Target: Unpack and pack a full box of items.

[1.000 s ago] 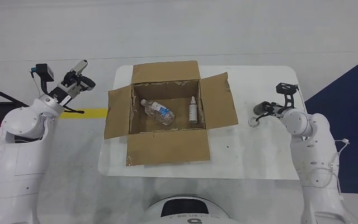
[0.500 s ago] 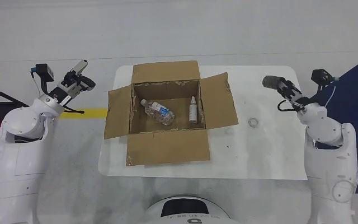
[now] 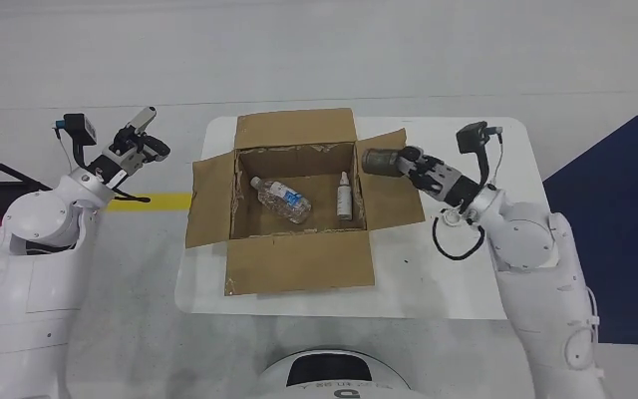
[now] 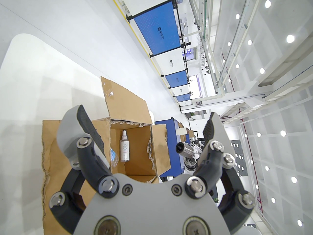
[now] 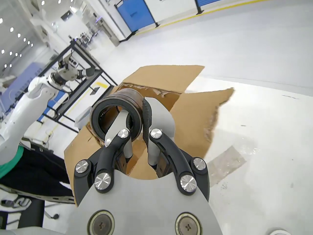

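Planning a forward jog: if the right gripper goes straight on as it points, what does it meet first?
Probably the cardboard box: the right gripper, shut on a metal cylinder, points across its right flap toward the opening. Height is unclear; it might pass over.

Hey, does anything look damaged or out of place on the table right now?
The cardboard box is worn: its right flap has a ragged, torn edge and the inner rim is frayed. The water bottle lies on its side inside. Nothing looks spilled.

Box on table; water bottle left of spray bottle inside; cylinder above right flap.
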You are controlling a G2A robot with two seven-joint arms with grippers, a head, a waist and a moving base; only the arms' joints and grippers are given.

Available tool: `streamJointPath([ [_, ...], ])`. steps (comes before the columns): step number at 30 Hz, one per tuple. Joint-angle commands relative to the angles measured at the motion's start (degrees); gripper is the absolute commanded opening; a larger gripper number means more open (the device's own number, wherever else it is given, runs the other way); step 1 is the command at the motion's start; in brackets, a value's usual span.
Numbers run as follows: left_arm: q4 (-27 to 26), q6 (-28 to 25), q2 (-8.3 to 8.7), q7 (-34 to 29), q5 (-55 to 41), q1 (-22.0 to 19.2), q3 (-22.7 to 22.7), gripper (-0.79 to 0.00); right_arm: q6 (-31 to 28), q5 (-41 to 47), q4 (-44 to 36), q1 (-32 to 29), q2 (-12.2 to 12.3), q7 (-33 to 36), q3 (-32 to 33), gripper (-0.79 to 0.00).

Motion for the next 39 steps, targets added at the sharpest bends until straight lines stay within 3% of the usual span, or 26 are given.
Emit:
streamJointPath([
  [1, 0.0, 0.0, 0.00, 0.0, 0.0, 0.0, 0.0, 0.000, 0.7, -2.7, -0.6, 0.8, -0.2, -0.1, -3.1, -0.785],
  [11, 0.0, 0.0, 0.00, 0.0, 0.0, 0.0, 0.0, 0.000, 4.5, -15.5, -0.5, 5.3, -1.2, -2.6, -15.8, -0.785],
  [23, 0.0, 0.0, 0.00, 0.0, 0.0, 0.0, 0.0, 0.000, 18.4, -37.4, 13.6, 16.7, -4.7, -4.9, -33.6, -0.785],
  [34, 0.0, 0.0, 0.00, 0.0, 0.0, 0.0, 0.0, 0.000, 24.5, -43.6, 19.9, 21.6, -7.2, -5.0, -39.6, -0.785],
  [39, 0.0, 0.0, 0.00, 0.0, 0.0, 0.0, 0.0, 0.000, 25.1, -45.0, 20.8, 22.3, -7.9, -5.1, -40.4, -0.742],
])
